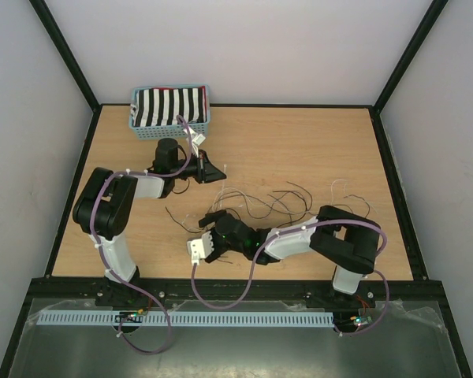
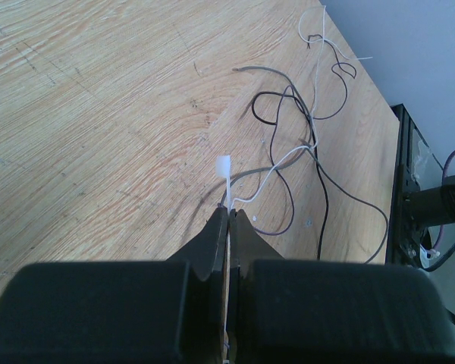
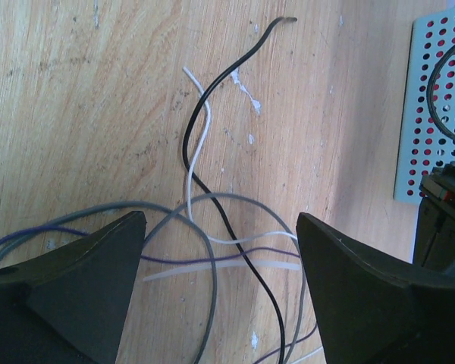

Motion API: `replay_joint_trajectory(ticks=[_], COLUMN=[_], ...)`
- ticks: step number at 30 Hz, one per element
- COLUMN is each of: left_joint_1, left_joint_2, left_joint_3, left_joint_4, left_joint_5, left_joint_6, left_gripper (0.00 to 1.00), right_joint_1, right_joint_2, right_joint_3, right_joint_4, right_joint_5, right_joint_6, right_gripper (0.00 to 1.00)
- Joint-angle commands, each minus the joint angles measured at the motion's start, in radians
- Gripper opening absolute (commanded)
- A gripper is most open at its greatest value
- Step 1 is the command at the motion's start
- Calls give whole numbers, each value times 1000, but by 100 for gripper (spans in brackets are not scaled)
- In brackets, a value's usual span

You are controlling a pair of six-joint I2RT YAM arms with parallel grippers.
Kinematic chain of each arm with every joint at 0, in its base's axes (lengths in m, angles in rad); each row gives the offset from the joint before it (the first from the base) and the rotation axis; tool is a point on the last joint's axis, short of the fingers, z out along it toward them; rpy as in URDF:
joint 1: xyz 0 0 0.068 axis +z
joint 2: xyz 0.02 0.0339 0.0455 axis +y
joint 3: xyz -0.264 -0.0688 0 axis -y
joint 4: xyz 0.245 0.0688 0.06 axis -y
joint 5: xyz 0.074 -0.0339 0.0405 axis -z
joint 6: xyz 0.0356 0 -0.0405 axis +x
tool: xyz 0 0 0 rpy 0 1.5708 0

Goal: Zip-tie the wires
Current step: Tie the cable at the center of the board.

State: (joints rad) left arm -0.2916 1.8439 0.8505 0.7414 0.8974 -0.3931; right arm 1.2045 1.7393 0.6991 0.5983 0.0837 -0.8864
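Pinching a white zip tie (image 2: 224, 168), the left gripper (image 2: 229, 216) is closed; the right gripper (image 3: 221, 227) hangs spread wide above the wires (image 3: 205, 129).

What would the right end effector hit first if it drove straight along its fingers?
Most likely the wires: black, white and grey strands cross the gap of the open right end effector, lying on the table. Depth is unclear, so the table may follow almost at once.
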Motion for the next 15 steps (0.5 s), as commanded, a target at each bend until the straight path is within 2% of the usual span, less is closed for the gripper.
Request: replay_joint_trajectory(ticks=[1, 9, 15], left_joint_1=[2, 0, 1], left_joint_2=[15, 24, 22], left_joint_3=[15, 19, 18], left_joint_4=[24, 24, 25], left_joint_5=[20, 18, 14], left_joint_6=[0, -3, -1], left_gripper=[0, 0, 0], right_joint_1=[-2, -60, -92], right_joint_2=[18, -156, -168], right_joint_3=[45, 5, -40], right_joint_4=[-38, -62, -83], right_joint_5=[-62, -114, -75], right_joint_6=[40, 122, 69], right_gripper=[92, 92, 94])
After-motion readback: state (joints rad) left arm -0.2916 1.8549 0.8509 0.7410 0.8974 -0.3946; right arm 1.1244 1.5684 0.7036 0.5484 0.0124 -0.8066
